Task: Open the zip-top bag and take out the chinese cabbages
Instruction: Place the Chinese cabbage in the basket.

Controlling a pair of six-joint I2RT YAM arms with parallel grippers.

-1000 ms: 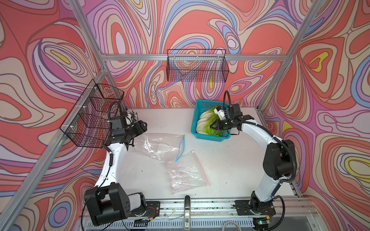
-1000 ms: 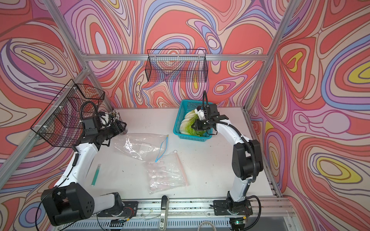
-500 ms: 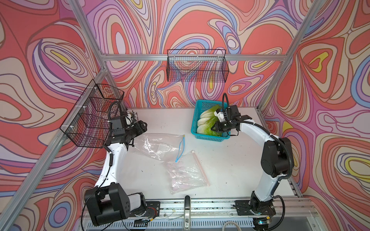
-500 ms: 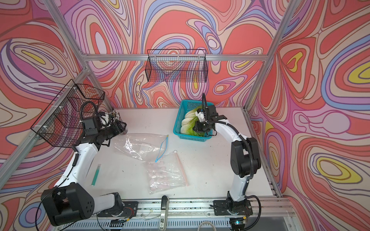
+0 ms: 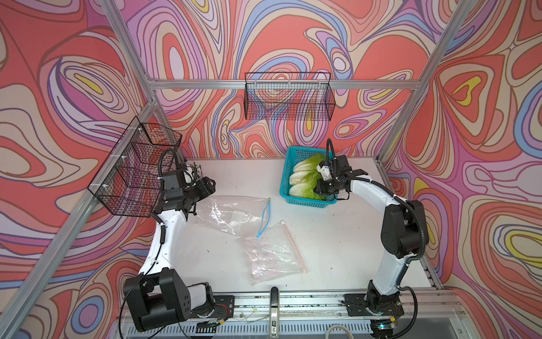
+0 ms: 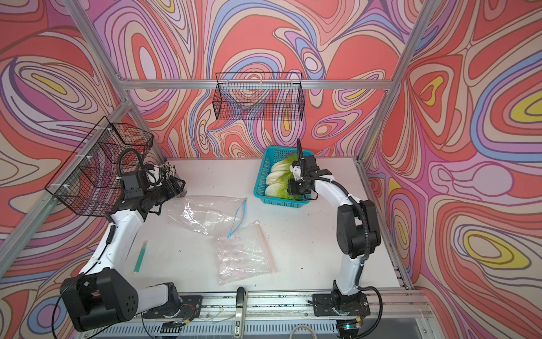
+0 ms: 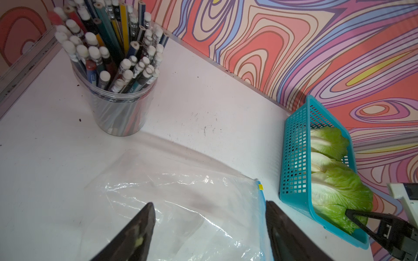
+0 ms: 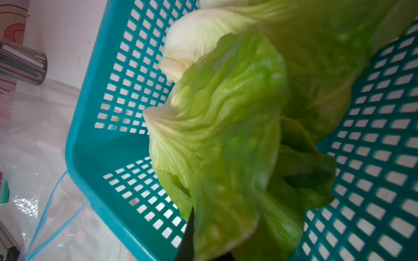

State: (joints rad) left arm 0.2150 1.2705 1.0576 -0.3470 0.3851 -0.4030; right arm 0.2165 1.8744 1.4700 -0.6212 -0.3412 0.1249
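1. The three chinese cabbages (image 5: 305,179) (image 6: 278,179) are lying side by side in a teal slotted basket (image 5: 308,203) (image 6: 280,202). The basket is sitting at the far edge of the worktop (image 5: 337,240), toward its far right corner.
2. Each head is showing a smooth, creamy-white ribbed base pointing toward the left edge. The base is fading into crinkled yellow-green leaves pointing toward the right edge.
3. In the right wrist view the nearest head (image 8: 226,135) is filling most of the frame. Its leaves are looking glossy, lime green and finely veined, paling to cream along the rib.
4. The right gripper (image 5: 318,187) (image 6: 291,187) is reaching into the basket from the right edge. Its jaws are pressing together, pinching the leafy tip of the nearest head, the one closest to the worktop's front edge.
5. The left gripper (image 5: 209,186) (image 7: 210,203) is hovering near the left edge with its jaws spread wide and gripping nothing.
6. The clear zip-top bag (image 5: 231,211) (image 7: 181,187) is lying flat, wrinkled and empty beneath the left gripper. Its blue zip strip is facing the basket, with the tracks bowing apart.
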